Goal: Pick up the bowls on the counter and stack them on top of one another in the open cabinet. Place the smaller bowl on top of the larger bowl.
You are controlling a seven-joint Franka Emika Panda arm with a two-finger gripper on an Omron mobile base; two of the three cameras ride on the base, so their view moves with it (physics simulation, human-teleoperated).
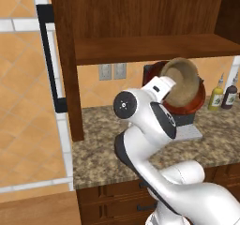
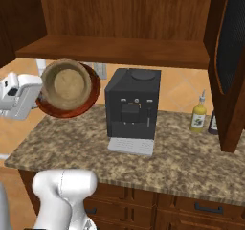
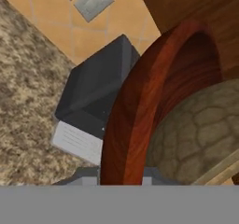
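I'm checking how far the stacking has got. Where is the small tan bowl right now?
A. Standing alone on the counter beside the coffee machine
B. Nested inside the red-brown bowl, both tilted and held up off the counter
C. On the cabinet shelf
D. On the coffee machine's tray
B: the small tan bowl sits inside the red-brown bowl, both tipped on edge in the air below the cabinet shelf, left of the coffee machine.

Tan bowl, reddish-brown bowl, black coffee machine, speckled counter
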